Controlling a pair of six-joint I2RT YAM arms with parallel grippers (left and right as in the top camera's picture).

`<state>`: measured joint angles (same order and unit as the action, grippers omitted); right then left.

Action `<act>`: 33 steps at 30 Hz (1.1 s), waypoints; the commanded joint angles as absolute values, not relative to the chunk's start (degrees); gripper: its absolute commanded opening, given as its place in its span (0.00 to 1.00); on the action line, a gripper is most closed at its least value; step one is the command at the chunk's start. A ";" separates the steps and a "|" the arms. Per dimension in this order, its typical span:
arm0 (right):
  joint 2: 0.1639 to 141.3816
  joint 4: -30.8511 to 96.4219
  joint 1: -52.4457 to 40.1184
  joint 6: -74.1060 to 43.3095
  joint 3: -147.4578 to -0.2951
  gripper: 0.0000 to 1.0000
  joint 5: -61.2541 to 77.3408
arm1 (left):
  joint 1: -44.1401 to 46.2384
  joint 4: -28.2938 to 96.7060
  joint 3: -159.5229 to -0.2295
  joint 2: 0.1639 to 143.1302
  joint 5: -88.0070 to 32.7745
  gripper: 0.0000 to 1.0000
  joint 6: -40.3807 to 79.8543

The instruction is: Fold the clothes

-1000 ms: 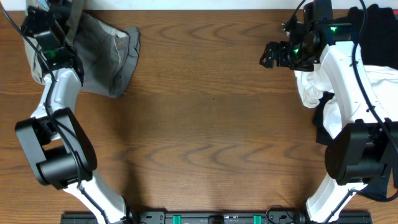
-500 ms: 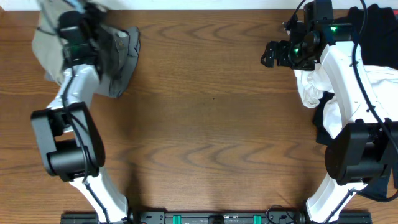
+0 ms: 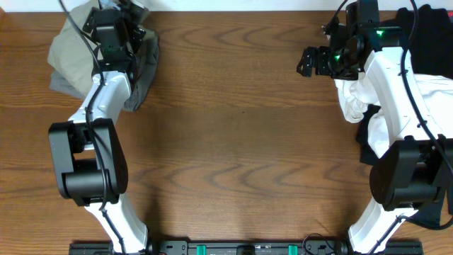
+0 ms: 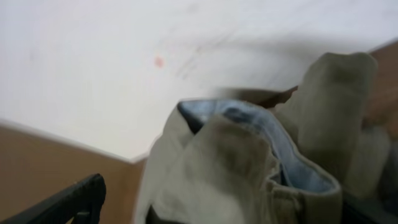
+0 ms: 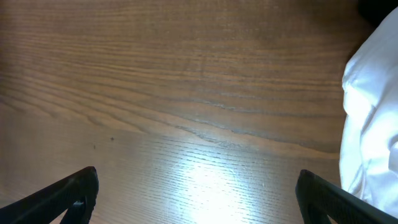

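My left pincer (image 3: 131,15) hangs spread over the khaki shorts (image 3: 71,53), bunched at the tabletop's (image 3: 241,142) far-left corner, gripping nothing. My right pincer (image 3: 306,62) waits spread and empty, far right. The fold looks unfinished; next I'd find an edge to pinch.

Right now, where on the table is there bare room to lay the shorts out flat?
The wide wood middle of the table is bare, between the khaki shorts at the far left corner and the white shirt on the right. Both of those ends are crowded with clothes and arms.
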<state>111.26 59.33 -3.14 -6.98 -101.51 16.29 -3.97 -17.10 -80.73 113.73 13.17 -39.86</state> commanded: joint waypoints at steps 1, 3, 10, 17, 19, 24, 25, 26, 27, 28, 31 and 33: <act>111.66 59.37 -3.84 -6.35 -101.45 0.99 16.08 | -4.16 -13.74 -82.43 107.77 16.73 0.98 -22.48; 111.66 59.37 -3.84 -6.35 -101.45 0.99 16.08 | -4.14 -9.30 -82.43 104.90 15.27 0.98 -19.29; 111.66 59.40 -3.84 -6.35 -101.45 0.99 16.08 | -4.16 0.08 -82.43 99.50 6.74 0.98 -19.09; 111.66 59.48 -3.84 -6.33 -101.45 0.99 16.05 | -8.27 -4.62 -82.41 101.65 6.83 0.98 -6.83; 111.66 59.57 -3.84 -6.33 -101.45 0.99 16.05 | -10.81 -9.06 -82.41 103.66 6.83 0.98 -3.01; 111.66 59.59 -3.84 -6.31 -101.45 0.99 16.05 | -14.11 -21.50 -82.41 110.37 6.83 0.98 -2.28; 111.66 59.61 -3.84 -6.31 -101.45 0.99 16.05 | -14.48 -24.49 -82.41 112.46 6.83 0.98 -2.26; 111.66 59.64 -3.84 -6.33 -101.45 0.99 16.05 | -14.63 -26.50 -82.41 114.15 6.85 0.98 -2.26; 111.66 59.66 -3.86 -6.33 -101.45 0.99 16.05 | -14.81 -28.77 -82.41 116.14 6.85 0.98 -2.26; 111.66 59.75 -3.95 -6.33 -101.45 0.99 16.05 | -14.85 -30.30 -82.41 117.89 6.90 0.98 -2.24; 111.66 59.90 -4.40 -6.33 -101.45 0.99 16.03 | -14.87 -34.17 -82.41 123.98 7.11 0.98 -2.24; 111.66 59.88 -4.73 -6.31 -101.45 0.99 16.01 | -14.90 -34.94 -82.41 127.57 7.11 0.98 -2.24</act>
<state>111.26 59.79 -3.53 -6.96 -101.51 16.01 -15.03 -34.17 -81.69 123.24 6.81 -2.98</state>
